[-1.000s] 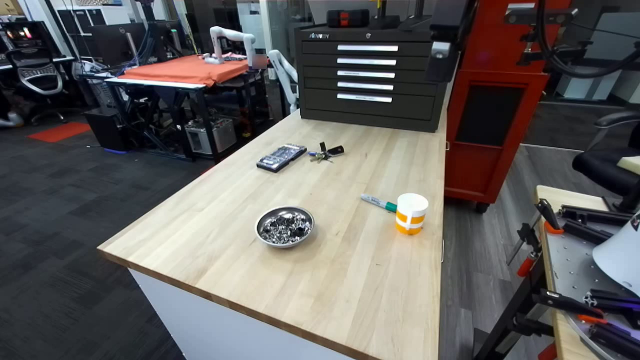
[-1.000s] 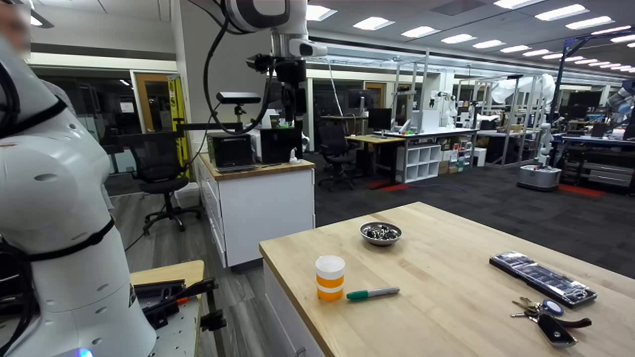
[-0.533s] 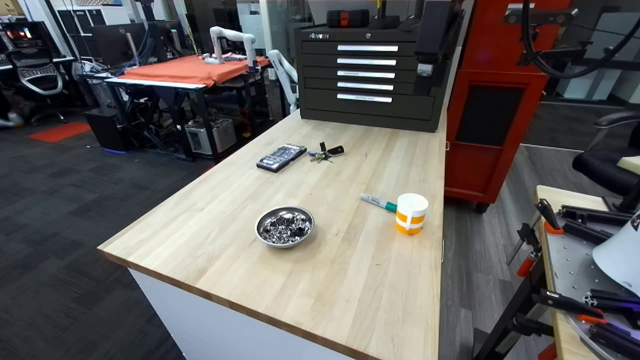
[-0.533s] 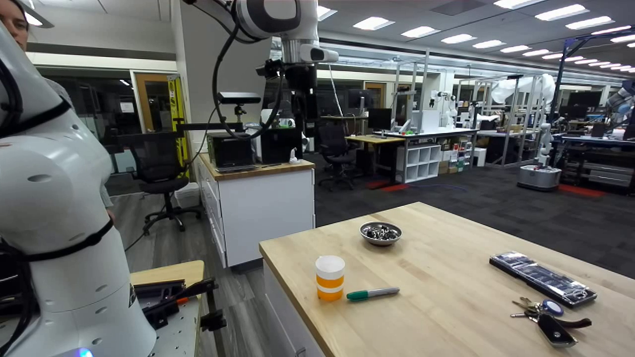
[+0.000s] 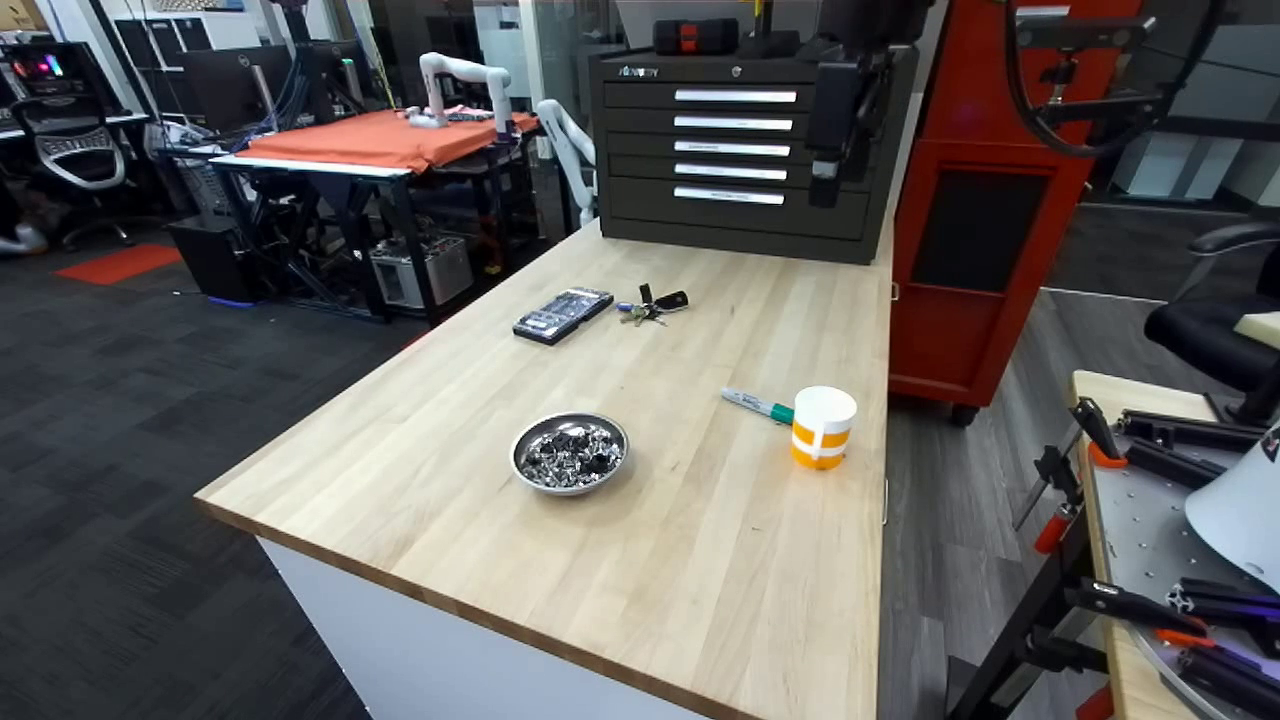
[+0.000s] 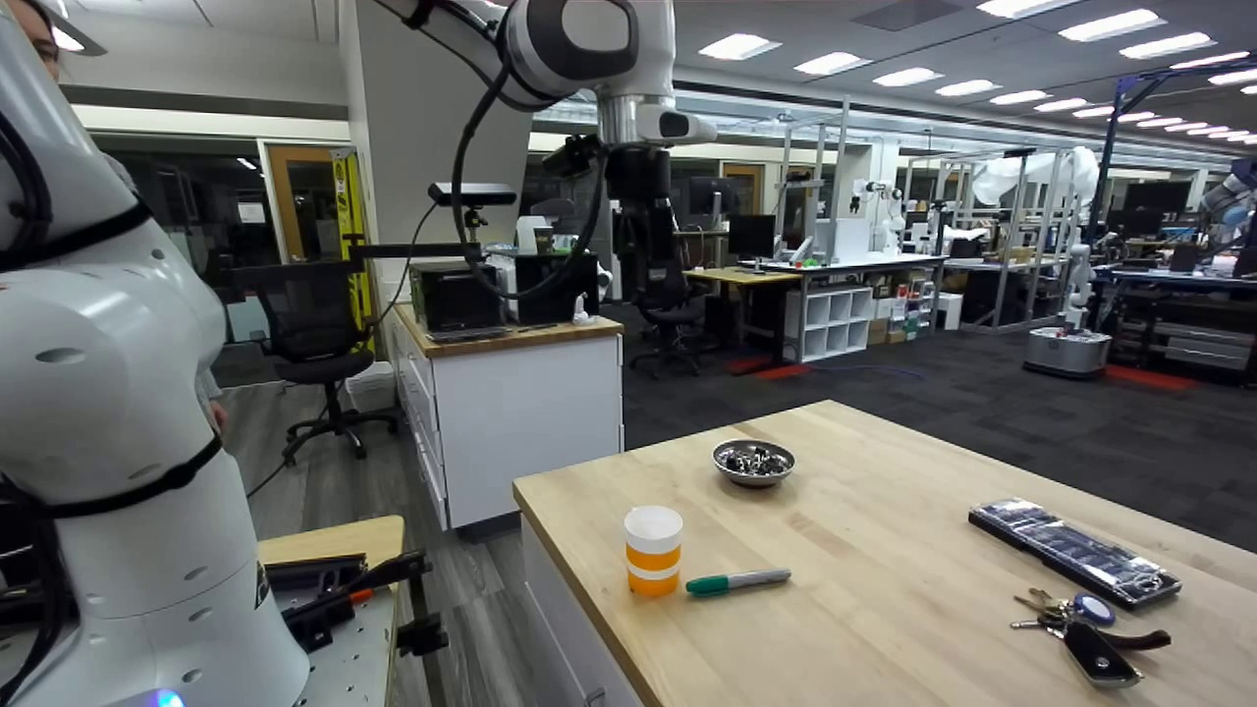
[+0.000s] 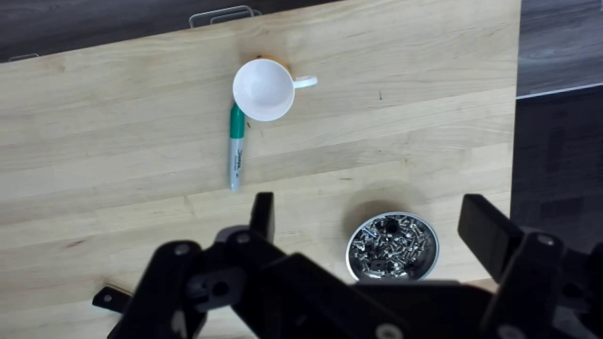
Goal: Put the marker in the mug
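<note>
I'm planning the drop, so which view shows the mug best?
The wrist view: it looks down into the mug, to its bottom. Both exterior views show mainly its orange-banded side, little of its inside.

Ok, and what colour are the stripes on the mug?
The mug has two orange stripes with a white one between, clearest in an exterior view.

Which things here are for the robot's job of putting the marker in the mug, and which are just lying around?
For the job:
marker with a green cap
white mug with orange bands
open pincer, for grabbing

Just lying or standing about:
metal bowl with screws in it
bunch of keys
flat black case
dark drawer chest
</note>
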